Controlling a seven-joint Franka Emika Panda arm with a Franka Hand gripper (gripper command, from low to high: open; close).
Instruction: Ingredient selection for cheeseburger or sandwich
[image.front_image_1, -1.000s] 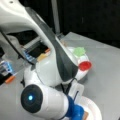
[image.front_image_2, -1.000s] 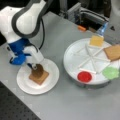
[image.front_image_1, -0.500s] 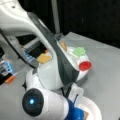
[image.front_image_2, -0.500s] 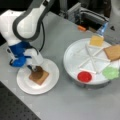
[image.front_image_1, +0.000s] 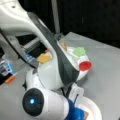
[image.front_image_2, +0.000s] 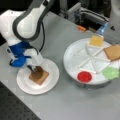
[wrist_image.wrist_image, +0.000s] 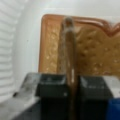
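In the wrist view my gripper (wrist_image.wrist_image: 70, 80) is shut on the dark-brown round patty (wrist_image.wrist_image: 68, 47), held on edge just above a brown toast slice (wrist_image.wrist_image: 96, 52). That toast slice (image.front_image_2: 38, 76) lies on the small white plate (image.front_image_2: 50, 85), with the gripper (image.front_image_2: 35, 68) over its left corner. The other ingredients lie in the divided round tray (image.front_image_2: 75, 57): yellow-orange cheese (image.front_image_2: 96, 40), a second toast slice (image.front_image_2: 113, 52), green lettuce (image.front_image_2: 110, 73) and a red disc (image.front_image_2: 84, 76). In a front view the arm hides most of the tray, beside cheese (image.front_image_1: 44, 58), lettuce (image.front_image_1: 79, 51) and red disc (image.front_image_1: 85, 65).
The tray stands right of the small plate with a narrow strip of grey table between them. Behind the tray are metal rails and a small orange part (image.front_image_2: 81, 28). The arm's white and blue body (image.front_image_2: 20, 47) stands left of the plate.
The arm has shifted only slightly. The gripper stays over the toast on the small plate with the patty in it.
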